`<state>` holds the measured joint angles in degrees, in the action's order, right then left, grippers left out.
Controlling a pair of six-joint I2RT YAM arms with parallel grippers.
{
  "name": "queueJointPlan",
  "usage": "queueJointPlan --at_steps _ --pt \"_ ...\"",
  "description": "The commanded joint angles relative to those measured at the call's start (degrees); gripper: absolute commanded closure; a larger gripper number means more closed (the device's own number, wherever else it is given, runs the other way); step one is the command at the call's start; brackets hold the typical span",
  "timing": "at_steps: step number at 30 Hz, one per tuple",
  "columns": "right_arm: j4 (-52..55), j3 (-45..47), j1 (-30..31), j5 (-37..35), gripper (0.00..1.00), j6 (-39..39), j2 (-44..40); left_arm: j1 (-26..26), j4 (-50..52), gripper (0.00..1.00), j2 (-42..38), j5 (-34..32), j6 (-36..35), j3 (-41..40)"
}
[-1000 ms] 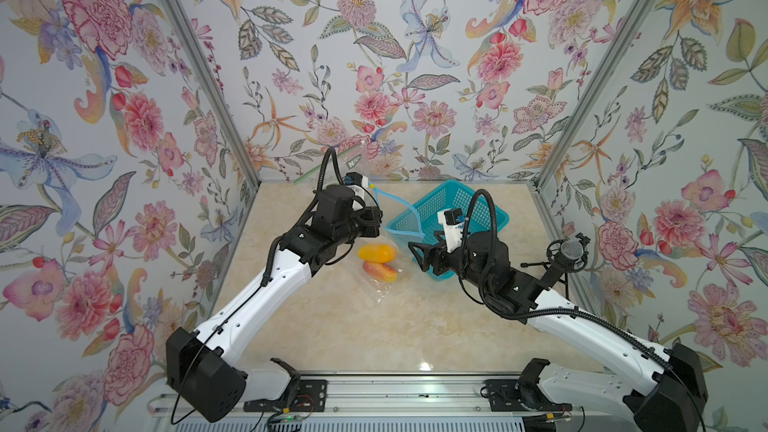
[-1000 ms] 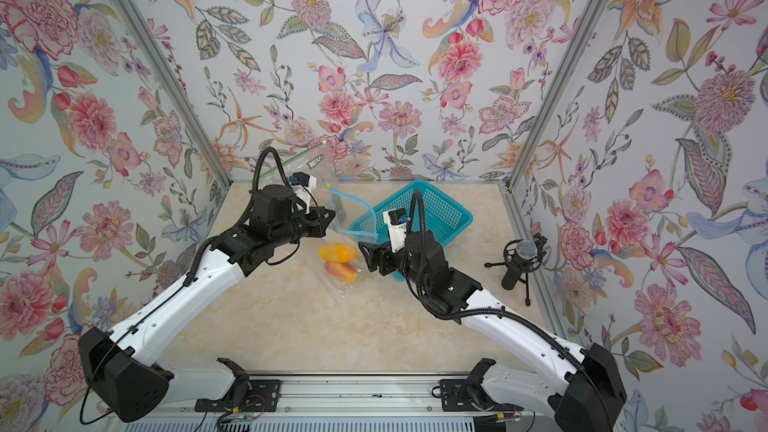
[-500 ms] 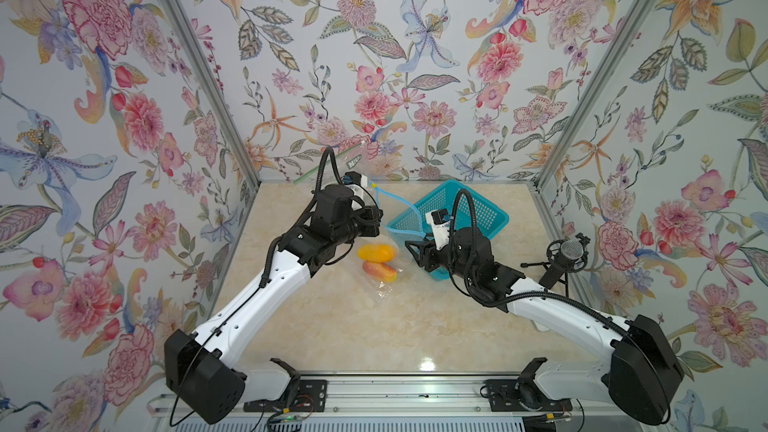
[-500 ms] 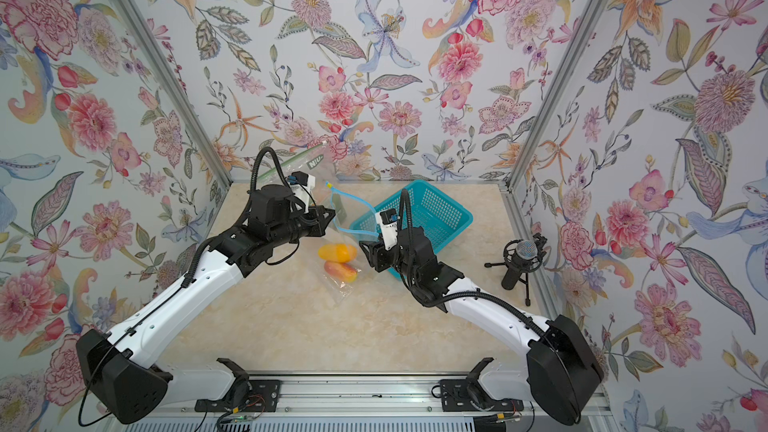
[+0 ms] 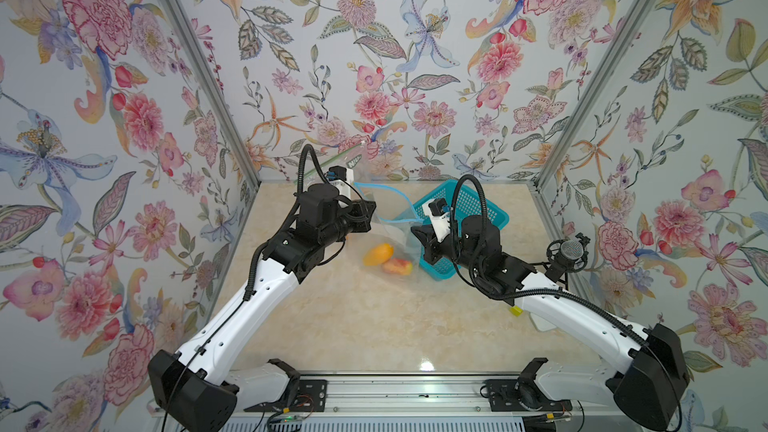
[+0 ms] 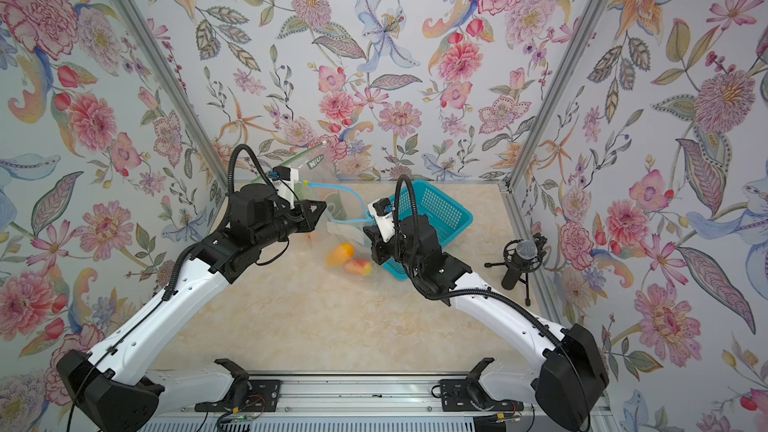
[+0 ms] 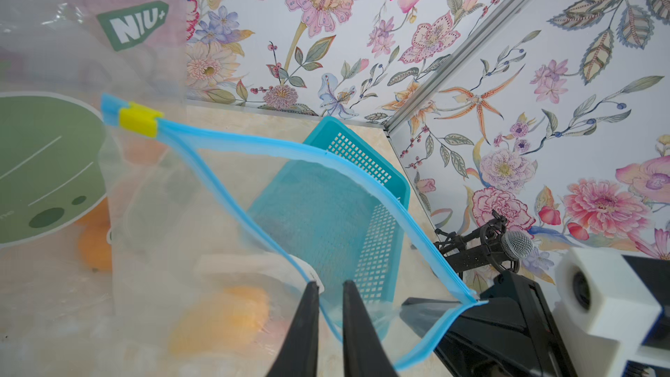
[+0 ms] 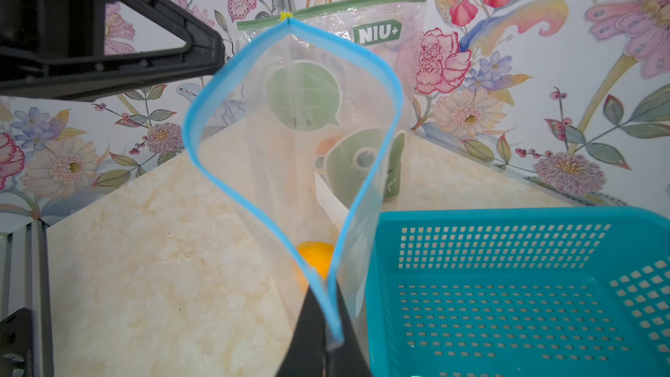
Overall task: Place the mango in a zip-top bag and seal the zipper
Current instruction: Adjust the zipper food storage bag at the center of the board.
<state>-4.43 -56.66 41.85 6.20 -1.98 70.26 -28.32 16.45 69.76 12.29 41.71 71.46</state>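
- Right end effector [image 8: 326, 297] is clamped tight on the zip-top bag [image 8: 275, 175] at its zipper end.
- Left end effector [image 7: 330, 286] is slightly parted (bag rim between its fingers).
- Mango [image 5: 377, 254] is inside the bag, below its open mouth.

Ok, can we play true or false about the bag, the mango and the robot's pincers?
1. The blue zipper is open. True.
2. The mango lies in the teal basket. False: it is down inside the clear bag.
3. The right pincer is shut on one end of the zipper. True.
4. The yellow slider is right beside the right pincer. False: it sits at the zipper's far end.
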Motion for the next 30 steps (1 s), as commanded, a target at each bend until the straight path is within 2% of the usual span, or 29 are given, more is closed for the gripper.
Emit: queueJointPlan --at_steps 1,5,10,13,16,18,19,20,23,24,27,30 --pt "7.4 -2.3 -0.2 2.0 1.0 5.6 -5.3 3.2 -3.5 0.75 -5.3 -2.7 2.4 -3.9" --pt "13.0 0.3 -0.7 0.9 1.0 6.4 -10.7 5.4 -6.4 0.71 -11.3 -4.0 1.3 -8.3" --pt "14.5 4.9 -1.8 2.3 1.0 7.8 -15.1 5.7 -7.9 0.68 -15.3 -5.1 -0.7 -14.3" --pt "14.4 7.0 -4.2 2.8 1.0 9.1 -17.0 5.7 -12.5 0.62 -17.6 -2.5 -5.2 -21.0" --pt "14.3 8.8 -8.5 6.7 1.0 9.9 -18.9 5.7 -21.8 0.52 -20.8 0.7 -9.6 -30.2" --pt "14.4 9.6 -10.4 9.1 1.0 10.2 -19.8 5.7 -28.9 0.42 -22.4 1.7 -10.7 -36.0" --pt "14.4 9.7 -10.7 9.6 1.0 10.5 -20.1 5.7 -32.4 0.34 -22.7 2.7 -11.2 -37.8" --pt "14.4 9.7 -10.9 10.3 1.0 10.9 -20.4 5.7 -36.2 0.22 -22.8 3.2 -11.6 -39.8" --pt "15.4 8.7 -11.1 11.9 1.0 12.3 -20.5 5.7 -44.2 0.04 -21.1 2.9 -12.7 -43.0" --pt "15.7 8.2 -11.2 12.7 1.0 13.0 -20.4 5.8 -46.5 0.01 -20.1 3.0 -13.6 -43.6" --pt "16.1 7.5 -11.3 13.7 1.0 14.6 -20.1 6.4 -54.7 0.01 -16.4 4.6 -16.7 -45.5" --pt "16.1 7.5 -11.3 14.3 1.0 15.9 -19.2 9.0 -64.1 0.01 -12.2 10.3 -17.8 -46.4"
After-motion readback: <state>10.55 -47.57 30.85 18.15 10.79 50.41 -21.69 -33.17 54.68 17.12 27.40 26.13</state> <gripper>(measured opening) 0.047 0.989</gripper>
